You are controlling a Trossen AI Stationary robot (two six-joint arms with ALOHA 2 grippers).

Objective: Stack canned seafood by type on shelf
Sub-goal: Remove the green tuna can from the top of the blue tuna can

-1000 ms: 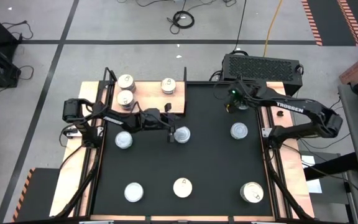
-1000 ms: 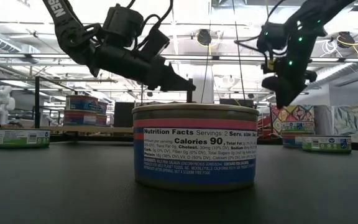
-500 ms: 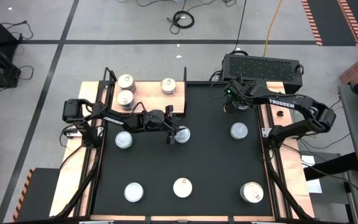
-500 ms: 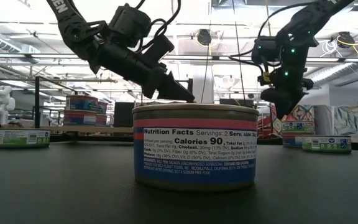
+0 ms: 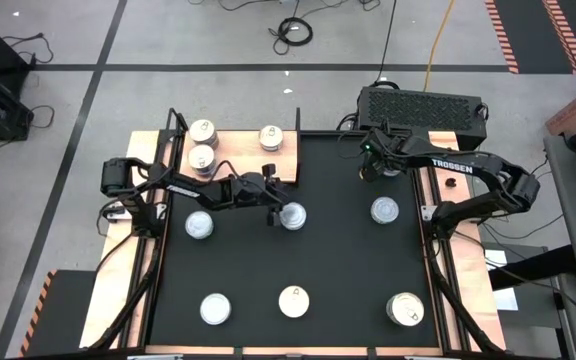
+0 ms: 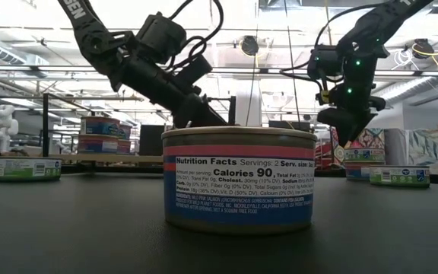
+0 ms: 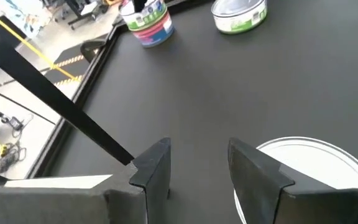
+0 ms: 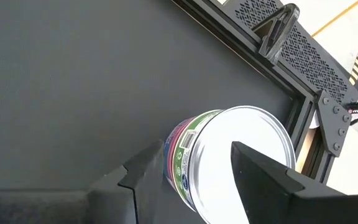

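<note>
Black tabletop (image 5: 338, 260) carries more than six tins; more than three sit on the pale wooden shelf (image 5: 238, 155). Left fingers (image 5: 274, 210) apart beside a silver-lidded tin (image 5: 293, 215); right fingers (image 5: 366, 165) apart.

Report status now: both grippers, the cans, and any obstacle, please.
Left gripper open, low beside a can mid-mat. Right gripper open over far-corner can. More than three cans on shelf. No obstacle seen.
</note>
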